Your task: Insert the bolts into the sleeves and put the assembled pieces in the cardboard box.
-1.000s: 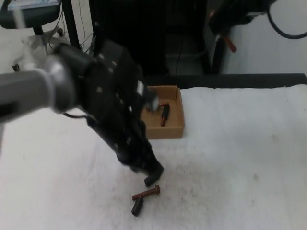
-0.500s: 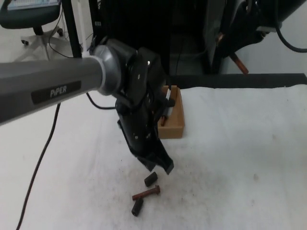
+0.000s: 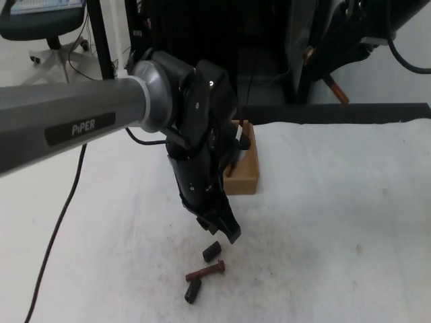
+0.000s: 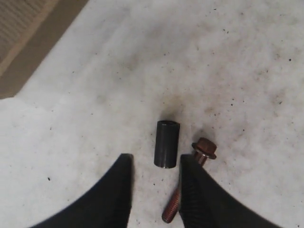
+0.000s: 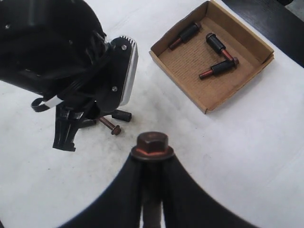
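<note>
My left claw (image 4: 155, 171) hangs spread over the bench. A black sleeve (image 4: 166, 150) lies just past its fingertips, in line with the gap, and a loose bolt (image 4: 190, 185) lies just beside one finger. My right claw (image 5: 152, 161) pinches a second bolt (image 5: 152, 144) (head outward). Well beyond it, the cardboard box (image 5: 247, 61) holds three assembled pieces (image 5: 218, 68).

The high view looks forward and down over the bench (image 3: 337, 202). The left wrist view is close above a sleeve (image 4: 166, 144) and a bolt (image 4: 204, 149); the right wrist view, farther off, shares them.
</note>
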Controlling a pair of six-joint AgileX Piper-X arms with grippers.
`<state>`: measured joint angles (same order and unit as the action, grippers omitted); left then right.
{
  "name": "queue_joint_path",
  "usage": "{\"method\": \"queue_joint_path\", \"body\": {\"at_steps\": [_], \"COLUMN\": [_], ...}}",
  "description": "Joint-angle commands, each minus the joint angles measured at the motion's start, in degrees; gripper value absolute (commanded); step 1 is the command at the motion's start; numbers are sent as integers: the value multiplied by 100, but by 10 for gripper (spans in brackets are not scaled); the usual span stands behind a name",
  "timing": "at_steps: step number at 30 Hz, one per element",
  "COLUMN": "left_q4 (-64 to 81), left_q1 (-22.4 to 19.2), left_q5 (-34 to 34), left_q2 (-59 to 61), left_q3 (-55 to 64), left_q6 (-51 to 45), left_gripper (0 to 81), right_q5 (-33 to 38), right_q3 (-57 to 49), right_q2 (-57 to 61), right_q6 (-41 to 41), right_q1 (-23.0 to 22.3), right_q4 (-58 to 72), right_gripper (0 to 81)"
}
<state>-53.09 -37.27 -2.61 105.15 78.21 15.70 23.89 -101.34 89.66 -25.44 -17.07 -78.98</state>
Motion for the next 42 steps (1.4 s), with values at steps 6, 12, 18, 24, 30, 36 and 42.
{"method": "queue_joint_path", "body": {"at_steps": [6, 12, 18, 24, 30, 36, 42], "left_q4": [-71, -170, -170, -47, 132, 181, 181], "left_q1": [-241, -306, -306, -306, -306, -306, -306], "left_q5": [261, 261, 340, 417, 764, 809, 809], "left_q2": [482, 705, 805, 908, 905, 905, 905], "left_q3": [-4, -4, -4, -4, 50, 50, 50], "left_q6": [61, 40, 11, 86, 128, 127, 127], "left_gripper": [313, 313, 313, 313, 313, 313, 313], "right_q5": [53, 53, 53, 53, 53, 53, 53], "right_q3": [-15, -15, -15, -15, -15, -15, -15], "right_q2": [-56, -56, -56, -56, -56, -56, -56], "right_q6": [-3, -3, -3, -3, -3, -6, -6], "right_q1": [32, 32, 32, 32, 32, 32, 32], "right_q4": [-15, -15, -15, -15, -15, -33, -79], "right_gripper": [8, 8, 8, 8, 8, 8, 8]}}
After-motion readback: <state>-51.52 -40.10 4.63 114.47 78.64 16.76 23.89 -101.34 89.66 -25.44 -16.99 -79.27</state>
